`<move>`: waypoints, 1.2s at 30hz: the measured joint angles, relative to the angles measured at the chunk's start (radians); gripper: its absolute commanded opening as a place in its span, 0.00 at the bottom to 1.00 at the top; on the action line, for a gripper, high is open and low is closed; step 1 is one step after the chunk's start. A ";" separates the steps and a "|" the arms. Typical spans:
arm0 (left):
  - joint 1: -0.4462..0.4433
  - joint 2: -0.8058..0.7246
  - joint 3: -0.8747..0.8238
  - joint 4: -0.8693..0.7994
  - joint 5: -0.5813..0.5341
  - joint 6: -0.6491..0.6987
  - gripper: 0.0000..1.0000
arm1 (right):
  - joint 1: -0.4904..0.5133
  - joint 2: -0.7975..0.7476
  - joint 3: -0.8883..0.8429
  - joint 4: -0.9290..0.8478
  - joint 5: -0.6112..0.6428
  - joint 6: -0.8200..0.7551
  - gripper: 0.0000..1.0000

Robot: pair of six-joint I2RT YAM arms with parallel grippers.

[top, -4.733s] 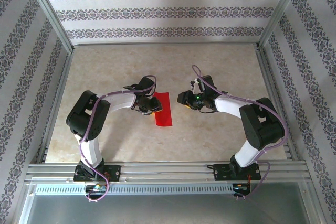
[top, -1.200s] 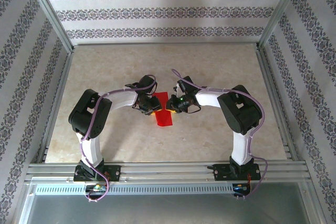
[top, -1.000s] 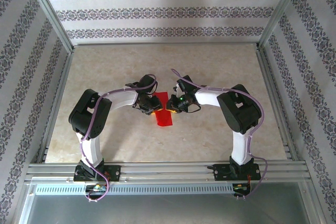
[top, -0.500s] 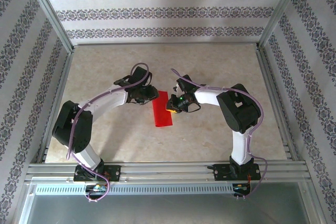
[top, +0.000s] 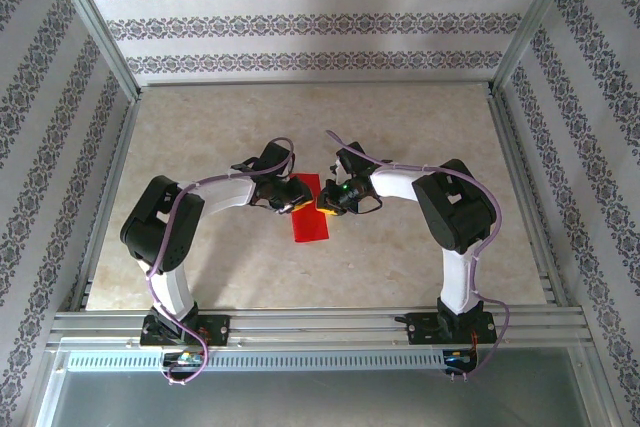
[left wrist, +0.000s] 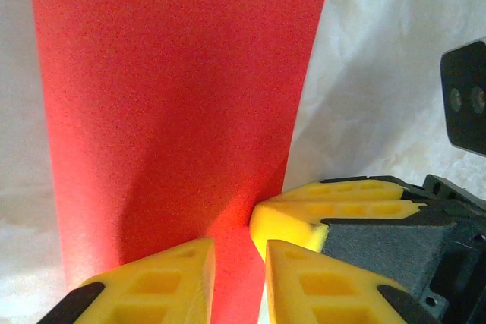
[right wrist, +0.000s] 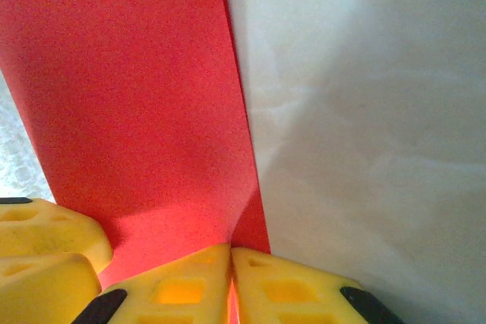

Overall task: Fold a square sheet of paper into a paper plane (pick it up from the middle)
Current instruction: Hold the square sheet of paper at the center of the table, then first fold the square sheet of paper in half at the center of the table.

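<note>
The square sheet of paper [top: 312,225] lies mid-table as a narrow bright red strip, folded lengthwise. My left gripper [top: 294,200] is low over its left long edge. In the left wrist view the paper [left wrist: 175,96] shows through the narrow gap of the left gripper [left wrist: 239,282], which is open. My right gripper [top: 325,205] is at the right long edge. In the right wrist view the right gripper [right wrist: 230,278] is partly open at a raised layer of the paper [right wrist: 129,89]. The two grippers nearly touch. No paper plane shape is formed.
The pale marbled table [top: 400,127] is bare around the paper. Patterned walls and aluminium posts enclose it on three sides. A metal rail [top: 320,322] runs along the near edge by the arm bases.
The left gripper rose a little at the paper's left edge. The right gripper came in and down to the right edge and partly closed.
</note>
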 measured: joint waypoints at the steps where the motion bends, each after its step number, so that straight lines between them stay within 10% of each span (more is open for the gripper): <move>1: 0.000 0.000 0.000 -0.005 -0.005 0.007 0.25 | 0.000 0.000 0.000 0.000 0.000 0.000 0.17; 27: 0.110 -0.055 -0.098 -0.016 0.032 0.201 0.26 | 0.000 0.001 -0.002 0.000 0.000 -0.004 0.16; 36: 0.022 -0.114 -0.099 0.070 0.062 0.126 0.25 | 0.000 0.008 0.013 -0.023 0.001 -0.005 0.15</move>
